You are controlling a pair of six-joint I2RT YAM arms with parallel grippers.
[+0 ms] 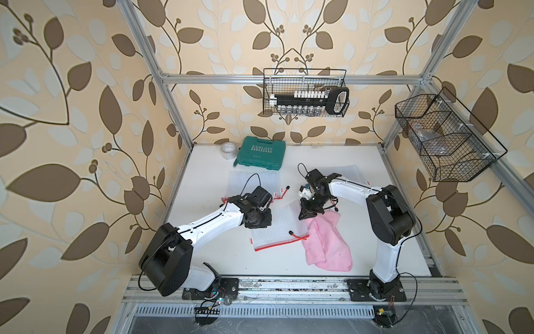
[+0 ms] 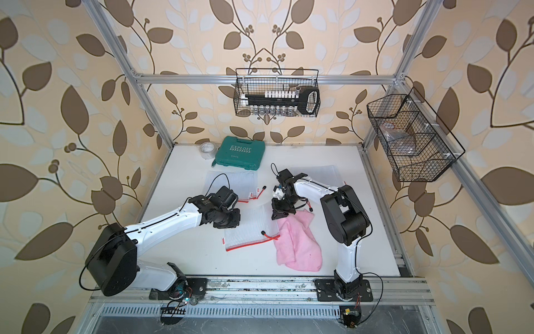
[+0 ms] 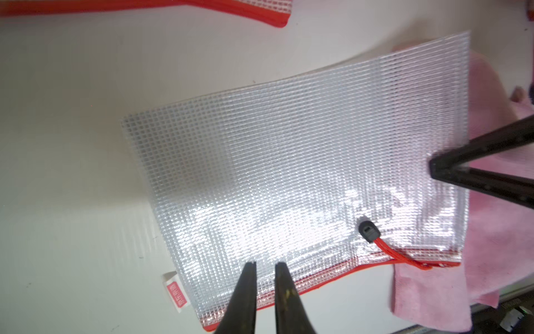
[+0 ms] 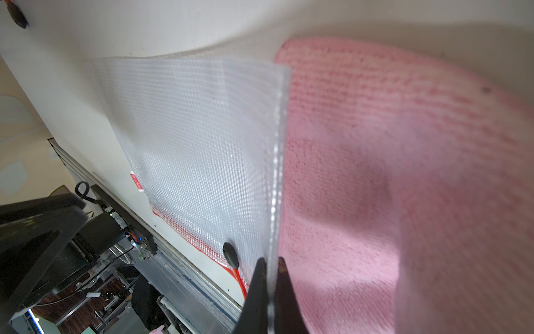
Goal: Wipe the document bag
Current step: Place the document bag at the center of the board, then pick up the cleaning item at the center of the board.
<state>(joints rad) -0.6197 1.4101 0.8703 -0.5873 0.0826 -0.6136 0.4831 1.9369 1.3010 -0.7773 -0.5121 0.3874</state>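
Note:
The document bag is clear mesh with a red zipper edge and a black pull tab, and lies mid-table in both top views. Its side nearest the right arm rests over a pink cloth. My right gripper is shut on that side edge of the bag, next to the cloth. My left gripper hovers over the bag near its zipper edge. Its jaws stand a narrow gap apart with nothing between them. The right gripper's tip shows at the bag's far edge.
Two more mesh bags lie further back, one behind the left wrist and one under the right arm. A green tool case and a tape roll stand at the back. Wire baskets hang on the frame.

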